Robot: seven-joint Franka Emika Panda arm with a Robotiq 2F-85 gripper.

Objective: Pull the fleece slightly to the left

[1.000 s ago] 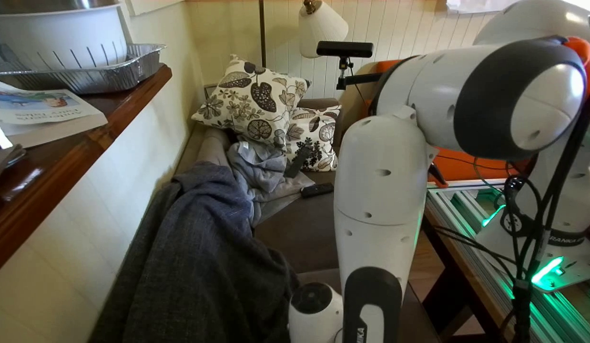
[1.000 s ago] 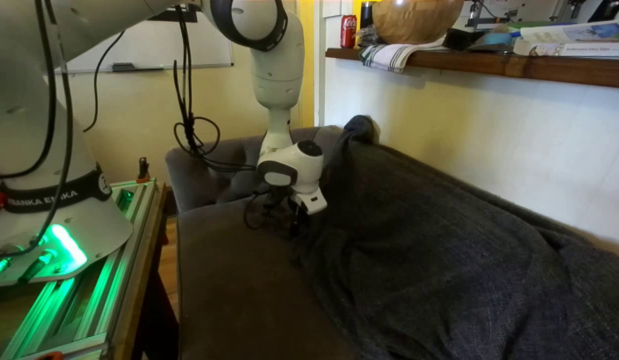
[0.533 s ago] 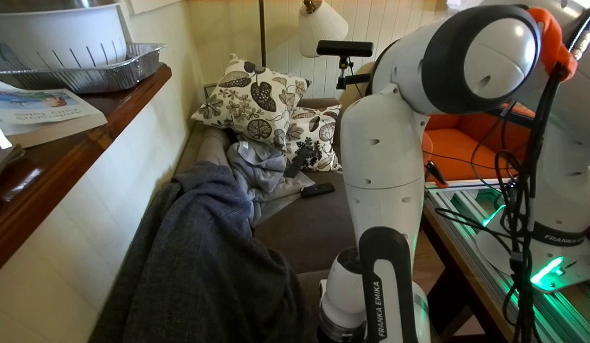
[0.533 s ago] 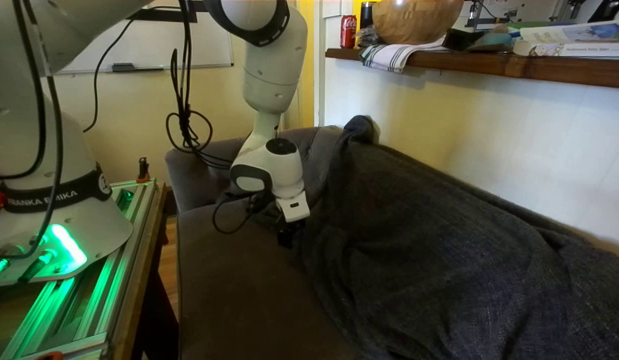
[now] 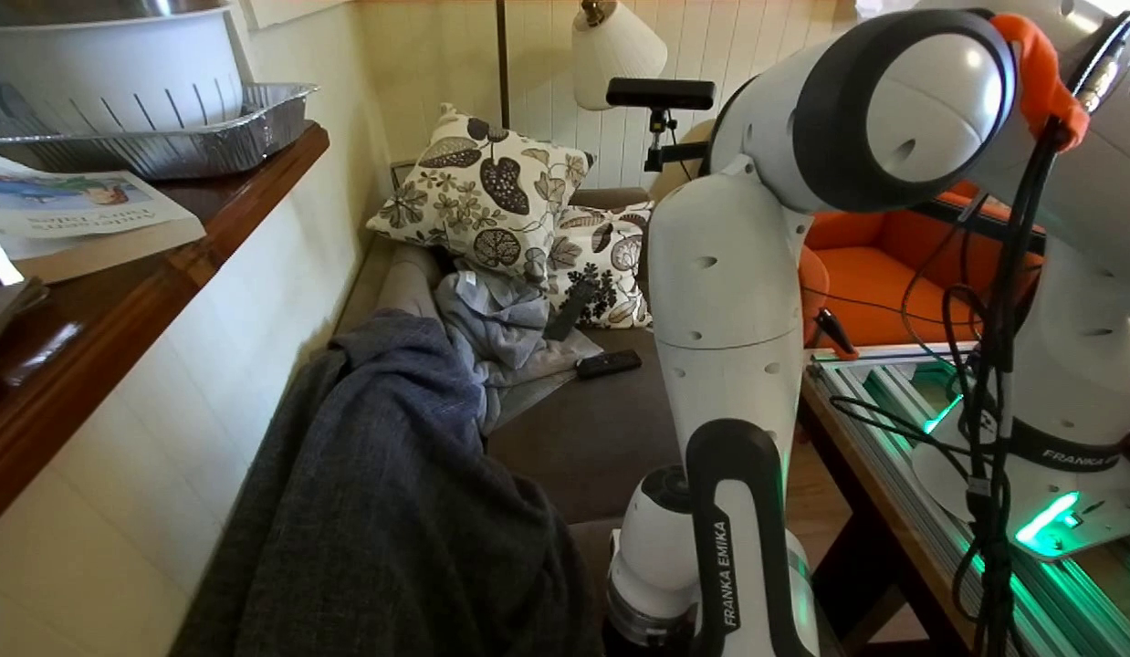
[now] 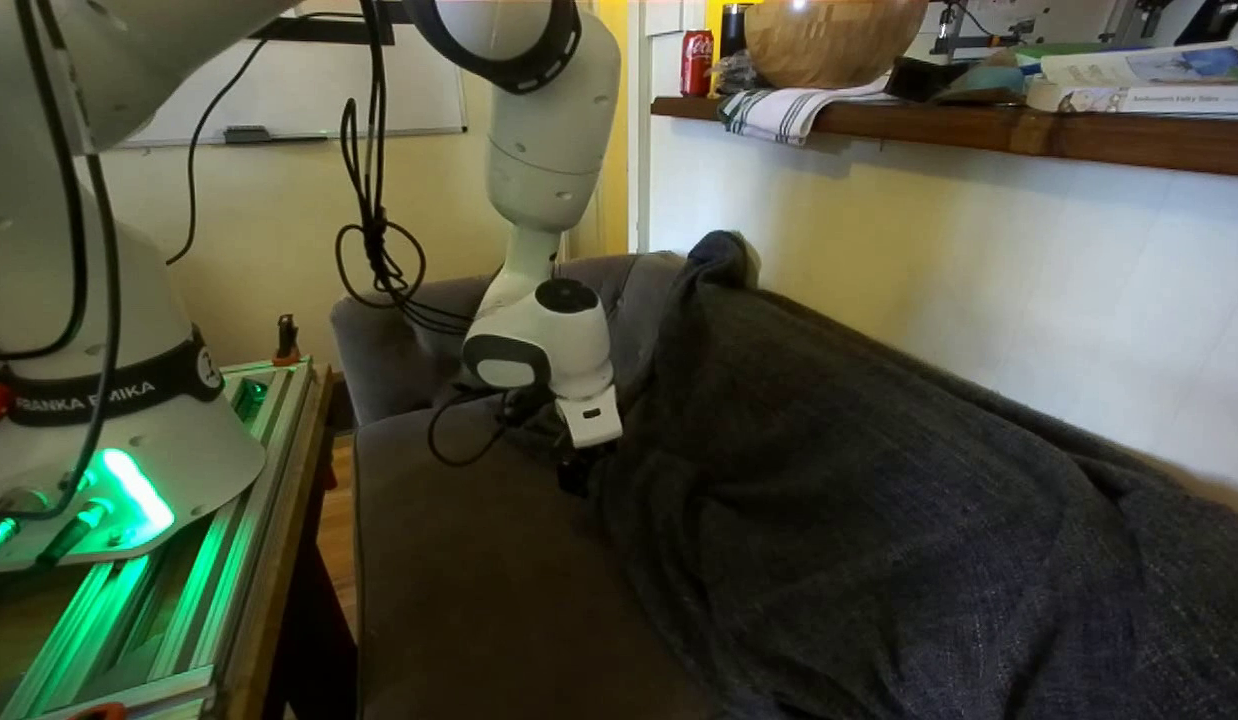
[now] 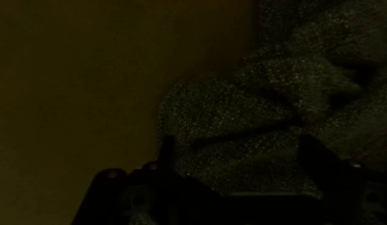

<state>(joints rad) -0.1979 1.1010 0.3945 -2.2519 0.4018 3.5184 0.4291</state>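
We have the Robotiq gripper [image 7: 236, 138] spread wide over the grey fleece [image 6: 859, 490], likely pre-grasp; next, we should pinch, then pull.

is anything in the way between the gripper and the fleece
Nothing visible. In the dark wrist view, the gripper is open and the fleece shows directly in its gap; whether they touch, I can't tell.

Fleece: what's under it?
The couch seat, seen right up to the edge of the fleece and seemingly continuing beneath. If anything else is there, it is covered. In an exterior view, a light grey cloth lies by the fleece's far end; whether it runs underneath is hidden.
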